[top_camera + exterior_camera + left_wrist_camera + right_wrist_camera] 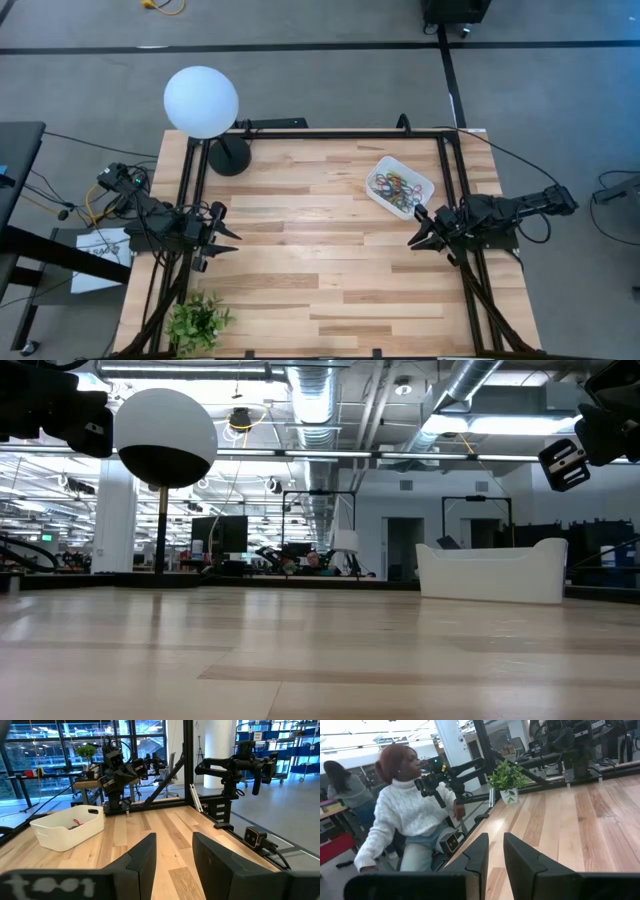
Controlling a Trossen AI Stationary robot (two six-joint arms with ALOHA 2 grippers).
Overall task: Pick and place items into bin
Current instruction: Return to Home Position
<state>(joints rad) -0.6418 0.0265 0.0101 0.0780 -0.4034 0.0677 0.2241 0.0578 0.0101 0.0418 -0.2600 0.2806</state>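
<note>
The white bin [400,187] stands on the wooden table at the far right, with several coloured rubber-band items [397,185] lying in it. In the left wrist view the bin [67,827] shows a bit of red inside; the low view shows its wall [492,572]. My right gripper [420,228] hovers level at the table's right edge, just nearer than the bin, its fingers [496,840] a little apart with nothing between them. My left gripper [230,235] hovers level at the left edge, open [174,840] and holding nothing.
A white globe lamp [201,101] on a black base [229,158] stands at the far left. A small green plant [198,322] sits at the near left corner. A person [415,815] sits beyond that corner. Bare wood [320,230] lies between the grippers.
</note>
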